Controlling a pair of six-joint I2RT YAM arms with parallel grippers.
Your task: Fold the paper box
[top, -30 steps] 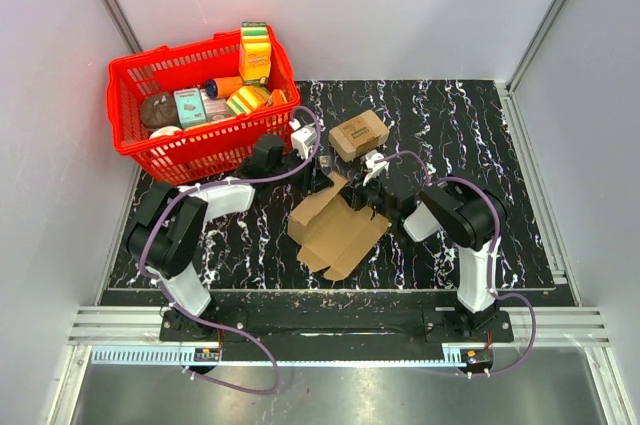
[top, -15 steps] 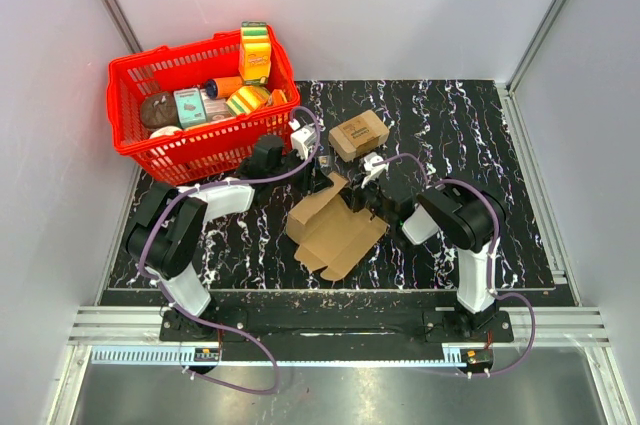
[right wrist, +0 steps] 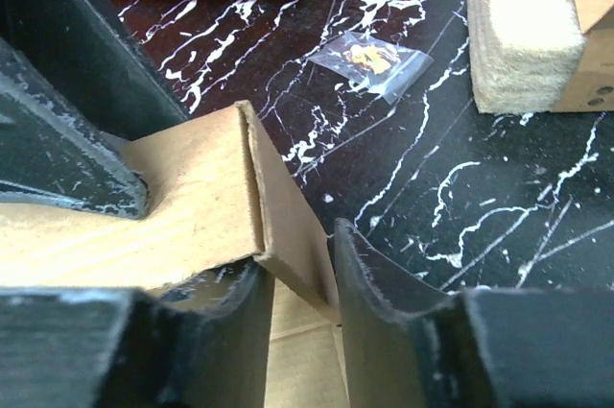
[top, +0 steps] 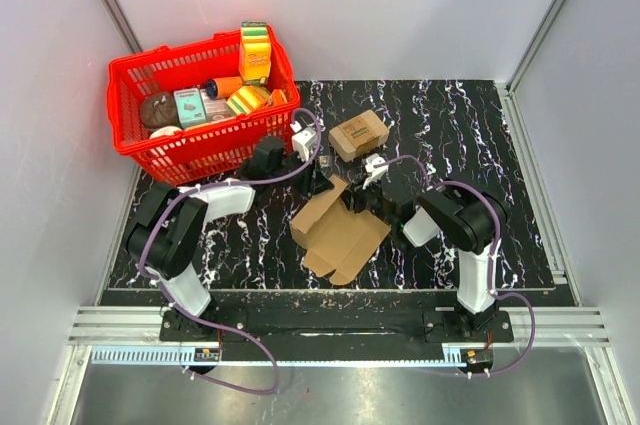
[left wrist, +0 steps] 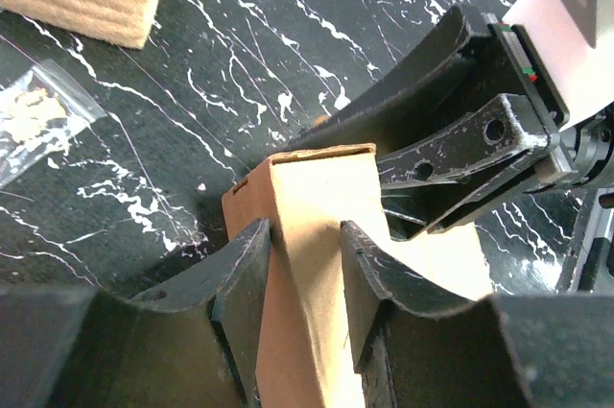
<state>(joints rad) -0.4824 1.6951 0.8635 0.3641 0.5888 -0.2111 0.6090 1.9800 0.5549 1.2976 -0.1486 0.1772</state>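
Note:
The paper box [top: 338, 231] is a brown corrugated die-cut sheet, partly folded, lying on the black marbled table between the arms. My left gripper [top: 322, 185] is at its far edge and is part open around an upright flap of it [left wrist: 312, 235]. My right gripper [top: 356, 199] is at the same far edge from the right, opening around a neighbouring flap [right wrist: 288, 226]. In the left wrist view the right gripper's black fingers [left wrist: 451, 154] sit just behind the flap. The two grippers are almost touching.
A red basket [top: 200, 105] full of groceries stands at the back left. A smaller chunky printed cardboard box [top: 358, 134] sits just behind the grippers, also in the right wrist view [right wrist: 537, 24]. A small clear bag [right wrist: 369, 60] lies on the table near it.
The sheet has shifted a little to the right and its far flaps are folded about as before. Both grippers have barely moved at its far edge.

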